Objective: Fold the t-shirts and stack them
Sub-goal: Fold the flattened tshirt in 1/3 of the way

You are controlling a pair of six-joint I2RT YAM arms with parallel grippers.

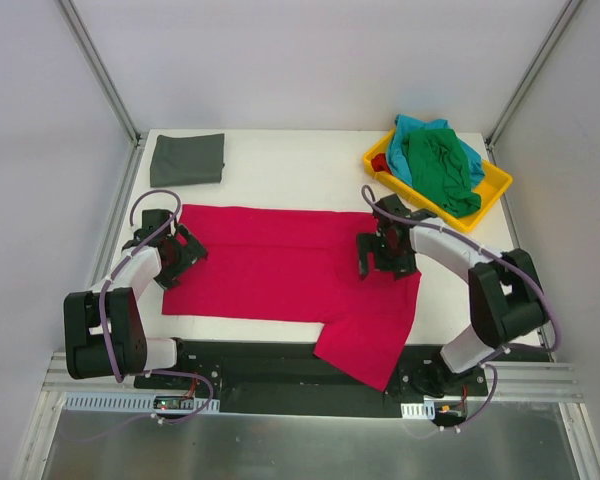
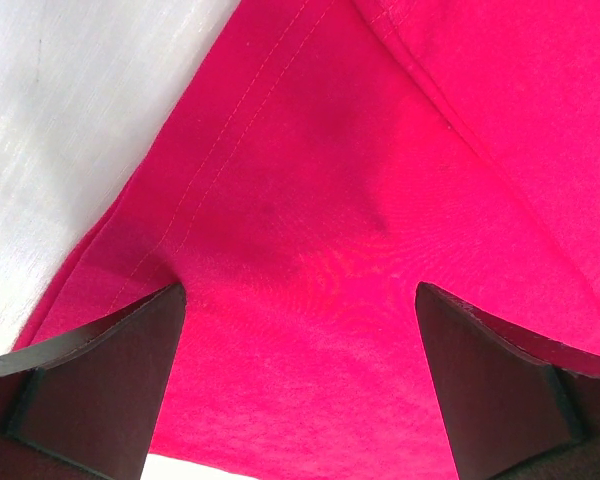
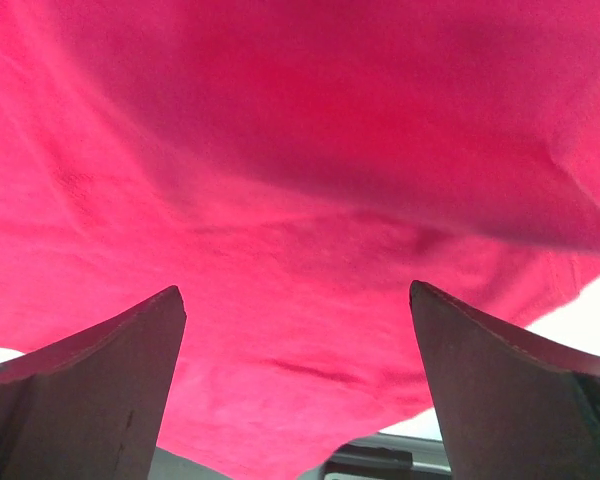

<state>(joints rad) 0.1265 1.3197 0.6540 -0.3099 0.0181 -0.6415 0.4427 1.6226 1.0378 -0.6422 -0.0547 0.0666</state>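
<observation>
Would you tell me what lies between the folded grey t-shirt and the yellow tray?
Nothing; the top view shows bare white table between the grey t-shirt and the yellow tray.

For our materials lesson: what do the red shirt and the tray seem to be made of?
Red shirt: soft matte knit cloth, probably cotton; it creases and shows stitched seams. Tray: likely moulded plastic; smooth rigid rim, uniform yellow colour.

Open tabletop point(image 1: 290, 165) runs at the back between the folded dark grey t-shirt point(image 1: 188, 158) and the yellow tray point(image 1: 497, 180); the crimson t-shirt point(image 1: 280, 265) covers the middle.
</observation>
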